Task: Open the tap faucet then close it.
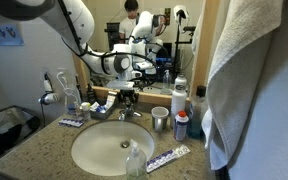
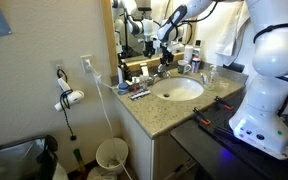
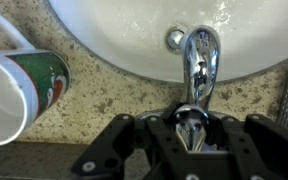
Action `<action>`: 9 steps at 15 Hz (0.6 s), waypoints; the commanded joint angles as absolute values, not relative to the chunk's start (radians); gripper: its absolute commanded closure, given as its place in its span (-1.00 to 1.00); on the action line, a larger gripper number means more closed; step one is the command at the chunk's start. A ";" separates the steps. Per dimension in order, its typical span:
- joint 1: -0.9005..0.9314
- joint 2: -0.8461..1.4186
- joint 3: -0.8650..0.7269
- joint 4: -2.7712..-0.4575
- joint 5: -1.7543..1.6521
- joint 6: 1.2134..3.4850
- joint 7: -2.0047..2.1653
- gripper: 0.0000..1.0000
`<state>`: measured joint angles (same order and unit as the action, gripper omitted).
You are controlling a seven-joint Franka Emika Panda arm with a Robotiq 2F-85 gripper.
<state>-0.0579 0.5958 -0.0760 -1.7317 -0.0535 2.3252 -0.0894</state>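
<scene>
The tap faucet (image 3: 200,55) is shiny chrome, and its short spout reaches over the white basin (image 3: 104,30). In the wrist view my gripper (image 3: 191,125) sits over the back of the faucet, with a black finger tight on each side of the lever handle. In both exterior views the gripper (image 1: 127,98) (image 2: 162,62) hangs just above the faucet (image 1: 129,113) (image 2: 165,73) at the back of the sink. No water is visible running.
A white and green mug (image 3: 19,85) stands beside the faucet. A cylindrical metal cup (image 1: 160,120), bottles (image 1: 181,124) and a toothpaste tube (image 1: 169,156) stand on the granite counter. A towel (image 1: 254,80) hangs close by. The mirror (image 1: 34,40) is behind.
</scene>
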 commanded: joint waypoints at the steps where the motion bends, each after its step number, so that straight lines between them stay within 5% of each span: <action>1: -0.080 0.599 -0.097 -1.695 -0.087 2.283 -0.096 0.95; 9: -0.058 0.586 -0.092 -1.714 -0.117 2.262 -0.099 0.95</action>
<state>-0.0540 0.5982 -0.0750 -1.7265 -0.0700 2.3170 -0.0905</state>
